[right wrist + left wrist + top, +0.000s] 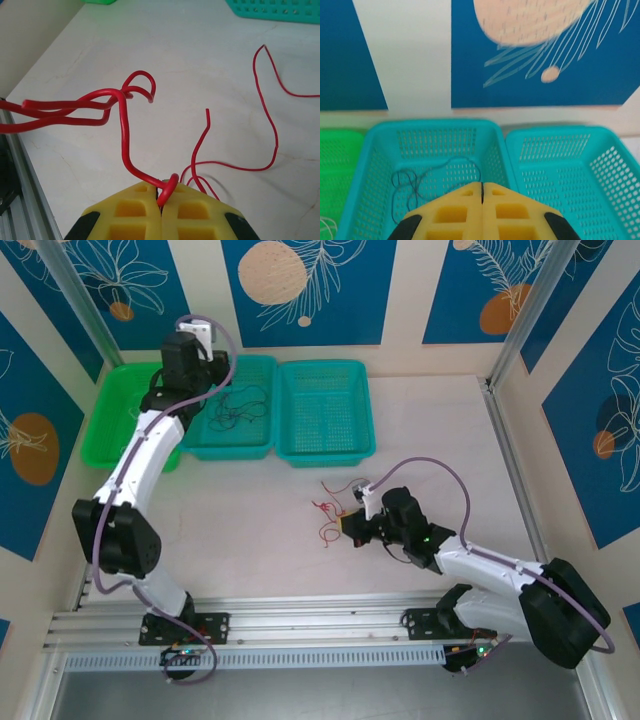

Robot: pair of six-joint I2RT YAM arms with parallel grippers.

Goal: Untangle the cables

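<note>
right wrist: red cable (pixel 123 131) is pinched by the closed right gripper (pixel 161 190).
light, floppy; best taken near a free end.

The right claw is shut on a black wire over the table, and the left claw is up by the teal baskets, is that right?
Not quite. The wire pinched in the right claw is red, not black. The right wrist view shows the red wire looping out from the shut claw above the table. The left claw is indeed up by the teal baskets.
</note>
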